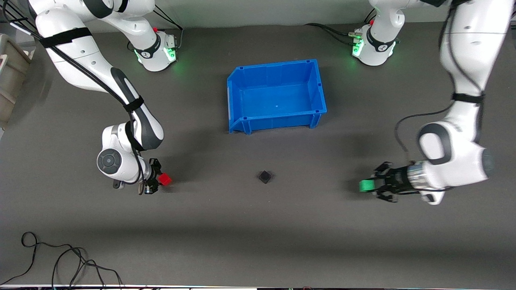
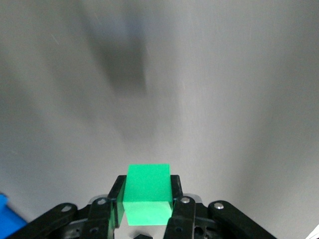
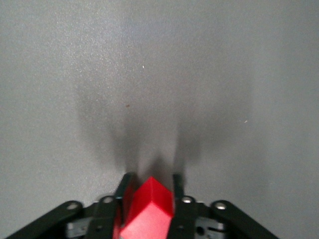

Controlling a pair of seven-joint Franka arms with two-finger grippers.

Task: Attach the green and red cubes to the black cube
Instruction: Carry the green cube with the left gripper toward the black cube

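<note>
Black cube (image 1: 265, 176) on mat, left gripper (image 1: 373, 186) clamping green cube (image 1: 366, 185), right gripper (image 1: 158, 180) clamping red cube (image 1: 165, 179)

A blue bin (image 1: 276, 96) sits on the dark grey counter (image 1: 258, 225), midway between the two ends and far from the front camera. It is open-topped and holds nothing visible, with a low cut-out wall on its nearer side. A loose black cable (image 1: 60, 257) lies in loops on the counter close to the front camera, toward the right arm's end. A beige container (image 1: 10, 76) shows partly at that same end's edge.
</note>
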